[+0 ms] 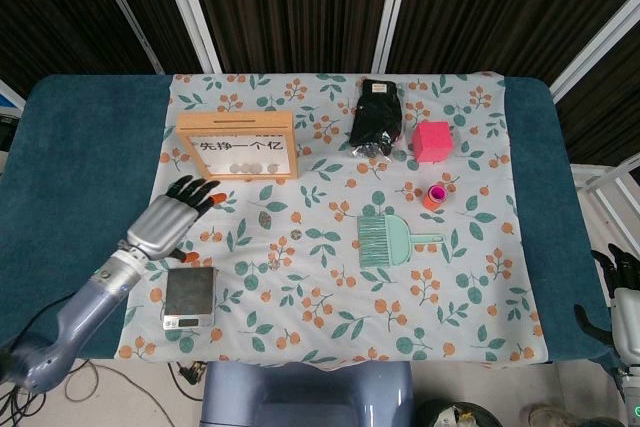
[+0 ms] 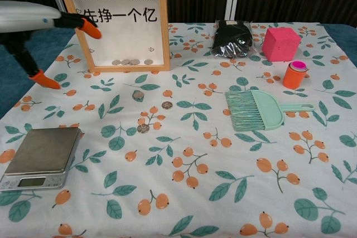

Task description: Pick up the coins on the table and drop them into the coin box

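Note:
Three coins lie loose on the floral cloth: one [image 1: 265, 218] [image 2: 138, 95] nearest the box, one [image 1: 296, 234] [image 2: 166, 105] to its right, one [image 1: 273, 265] [image 2: 143, 129] closer to me. The wooden-framed coin box [image 1: 237, 146] [image 2: 120, 23] stands upright at the back left, with several coins lying on its floor. My left hand [image 1: 172, 222] [image 2: 34, 23] hovers over the cloth's left side, fingers spread and empty, left of the coins and in front of the box. My right hand [image 1: 624, 299] hangs beyond the table's right front corner, fingers apart, holding nothing.
A small digital scale [image 1: 190, 297] [image 2: 42, 154] sits at the cloth's front left. A teal brush [image 1: 385, 240] [image 2: 256, 110] lies right of the coins. A pink cube [image 1: 433, 140] [image 2: 280, 43], an orange cylinder [image 1: 435, 196] [image 2: 294, 74] and a black bag [image 1: 377, 117] [image 2: 232, 38] stand at the back right.

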Robot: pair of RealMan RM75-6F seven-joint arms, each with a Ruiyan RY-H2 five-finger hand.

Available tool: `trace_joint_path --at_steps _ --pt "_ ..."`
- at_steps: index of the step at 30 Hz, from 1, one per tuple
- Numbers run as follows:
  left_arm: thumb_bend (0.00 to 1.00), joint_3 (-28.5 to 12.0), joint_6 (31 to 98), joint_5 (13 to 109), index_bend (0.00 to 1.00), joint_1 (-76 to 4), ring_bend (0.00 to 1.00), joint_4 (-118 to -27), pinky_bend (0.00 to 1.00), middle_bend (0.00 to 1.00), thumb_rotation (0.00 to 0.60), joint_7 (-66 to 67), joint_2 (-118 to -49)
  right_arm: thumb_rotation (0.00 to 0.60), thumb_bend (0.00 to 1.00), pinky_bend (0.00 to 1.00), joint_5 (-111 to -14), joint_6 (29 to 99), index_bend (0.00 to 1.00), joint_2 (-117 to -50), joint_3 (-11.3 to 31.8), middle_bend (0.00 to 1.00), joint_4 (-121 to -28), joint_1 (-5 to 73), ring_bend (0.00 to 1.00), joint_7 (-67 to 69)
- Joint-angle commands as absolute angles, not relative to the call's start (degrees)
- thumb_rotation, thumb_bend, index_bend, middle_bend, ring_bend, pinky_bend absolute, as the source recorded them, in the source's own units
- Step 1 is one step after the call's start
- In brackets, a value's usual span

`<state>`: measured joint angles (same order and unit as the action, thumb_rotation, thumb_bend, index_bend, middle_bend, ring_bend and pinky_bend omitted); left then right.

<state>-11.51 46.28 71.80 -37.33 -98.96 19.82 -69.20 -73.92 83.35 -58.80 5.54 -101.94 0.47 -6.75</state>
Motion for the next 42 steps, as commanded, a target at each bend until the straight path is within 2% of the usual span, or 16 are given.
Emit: trace_joint_path --at_steps 1,6,13,23,39,42 --pt "0.05 -12.5 43.9 66.3 0.16 -42.0 0.0 -96.6 0.0 0.0 0.6 24.6 -75.2 0.6 0.39 0.0 -73.9 83.4 0.16 -58.8 5.5 0.06 -102.0 0.4 0.02 -6.8" --pt "0.03 -12.3 42.6 61.4 0.16 -46.3 0.0 -93.5 0.0 0.0 0.6 29.5 -80.5 0.6 0.39 0.0 -73.6 83.5 0.16 -58.7 5.7 0.06 -102.1 0.4 0.02 -6.6" --pt "0.02 -10.6 41.6 61.9 0.16 -50.8 0.0 -89.1 0.0 0.0 0.6 33.9 -85.1 0.6 0.39 0.0 -73.4 83.4 0.16 -58.6 5.8 0.06 -102.1 0.4 0.02 -6.4" --pt "0.02 -8.7 40.0 63.3 0.16 -52.9 0.0 -87.3 0.0 0.0 0.6 32.1 -86.5 0.6 0.39 0.0 -73.0 83.4 0.16 -58.5 5.9 0.06 -102.2 0.4 0.02 -6.4" --pt "0.02 -7.3 42.3 61.4 0.16 -54.4 0.0 -82.4 0.0 0.0 0.6 33.0 -91.7 0.6 0.39 0.0 -72.4 83.3 0.16 -58.3 6.1 0.06 -102.4 0.4 0.02 -6.2" --pt "0.02 -6.9 42.4 61.0 0.2 -54.6 0.0 -81.4 0.0 0.0 0.6 32.9 -92.7 0.6 0.39 0.0 -72.3 83.3 0.16 -58.2 6.2 0.06 -102.4 0.4 0.02 -6.0"
